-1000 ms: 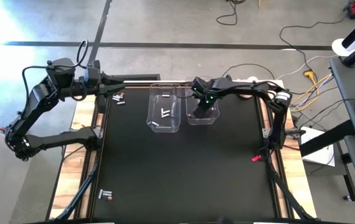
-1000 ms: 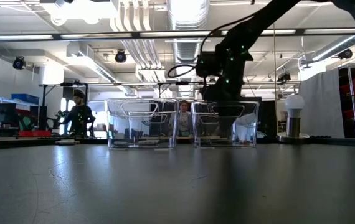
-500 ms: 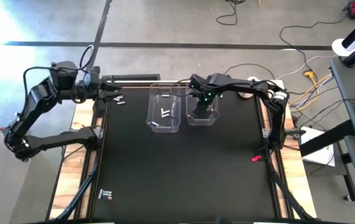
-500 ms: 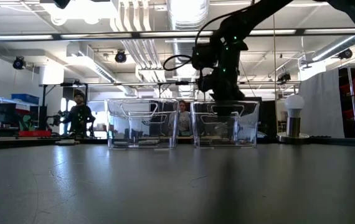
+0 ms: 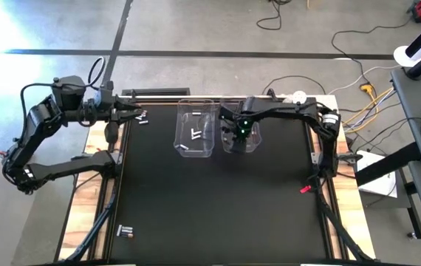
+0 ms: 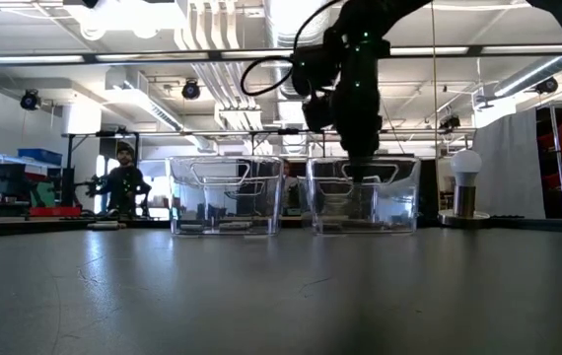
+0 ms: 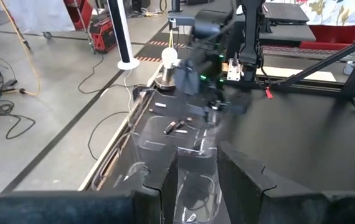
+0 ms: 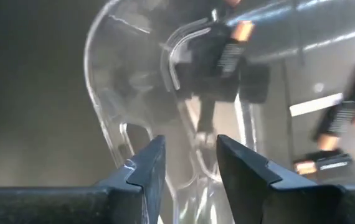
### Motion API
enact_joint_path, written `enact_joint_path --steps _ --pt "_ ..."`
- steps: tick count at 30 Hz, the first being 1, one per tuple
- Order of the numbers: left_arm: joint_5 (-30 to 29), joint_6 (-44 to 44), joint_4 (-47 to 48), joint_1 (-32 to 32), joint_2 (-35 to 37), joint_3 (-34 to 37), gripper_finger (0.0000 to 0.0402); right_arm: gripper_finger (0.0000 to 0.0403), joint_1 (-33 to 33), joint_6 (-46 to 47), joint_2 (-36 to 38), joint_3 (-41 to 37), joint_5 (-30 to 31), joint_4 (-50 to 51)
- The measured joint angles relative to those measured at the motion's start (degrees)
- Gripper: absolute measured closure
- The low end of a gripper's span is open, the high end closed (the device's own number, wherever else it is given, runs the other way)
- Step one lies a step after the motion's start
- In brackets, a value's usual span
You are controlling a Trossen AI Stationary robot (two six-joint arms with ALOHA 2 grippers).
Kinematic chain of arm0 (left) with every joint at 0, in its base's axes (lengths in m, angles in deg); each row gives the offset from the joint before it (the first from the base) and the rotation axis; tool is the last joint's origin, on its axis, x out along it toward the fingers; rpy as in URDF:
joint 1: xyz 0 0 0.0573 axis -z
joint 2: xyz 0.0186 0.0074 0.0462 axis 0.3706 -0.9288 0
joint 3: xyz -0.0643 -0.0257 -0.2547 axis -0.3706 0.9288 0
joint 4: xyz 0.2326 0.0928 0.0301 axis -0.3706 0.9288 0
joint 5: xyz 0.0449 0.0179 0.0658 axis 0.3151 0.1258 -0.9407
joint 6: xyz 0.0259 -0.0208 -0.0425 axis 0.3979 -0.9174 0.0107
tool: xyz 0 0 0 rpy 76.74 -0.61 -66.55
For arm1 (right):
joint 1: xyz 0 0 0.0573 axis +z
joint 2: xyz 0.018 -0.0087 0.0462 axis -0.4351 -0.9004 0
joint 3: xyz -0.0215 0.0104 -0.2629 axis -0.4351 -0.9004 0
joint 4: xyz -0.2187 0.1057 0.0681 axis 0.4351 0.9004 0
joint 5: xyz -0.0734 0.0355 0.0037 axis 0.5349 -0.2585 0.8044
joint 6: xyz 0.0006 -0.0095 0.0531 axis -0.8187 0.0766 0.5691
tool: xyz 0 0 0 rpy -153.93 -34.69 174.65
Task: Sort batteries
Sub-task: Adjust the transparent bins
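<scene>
Two clear bins stand side by side at the table's far middle: a left bin (image 5: 196,127) with white batteries (image 5: 196,134) on its floor, and a right bin (image 5: 243,137) holding dark batteries with copper ends (image 8: 235,43). My right gripper (image 8: 190,165) is open and points down over the right bin's rim (image 6: 360,170), with nothing between its fingers. My left gripper (image 7: 196,180) is open at the far left edge (image 5: 131,112), just short of a few loose batteries (image 5: 142,117) lying on the mat. More batteries (image 5: 125,231) lie at the near left corner.
A small red thing (image 5: 303,188) lies near the table's right edge. A white bulb on a stand (image 6: 466,168) is at the far right corner. A person (image 6: 123,182) stands in the room beyond. The black mat (image 5: 218,199) in front of the bins is bare.
My right gripper has risen from inside the right bin to its rim and has rolled somewhat. My left gripper has drawn back a little toward the table's left edge.
</scene>
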Motion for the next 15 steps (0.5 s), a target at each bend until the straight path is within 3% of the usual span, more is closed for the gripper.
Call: enact_joint_path --steps 6,9,15 --pt "-0.02 0.22 -0.03 0.0 0.13 0.0 0.031 0.0277 5.05 8.45 3.04 0.9 -7.24 4.48" --pt "-0.02 0.24 -0.43 0.0 0.1 0.0 0.031 0.0273 5.48 13.83 5.33 3.68 -6.55 3.96" --pt "-0.03 1.13 -3.71 0.0 -0.28 0.0 0.031 0.0237 -1.47 21.61 7.63 11.05 10.01 3.66"
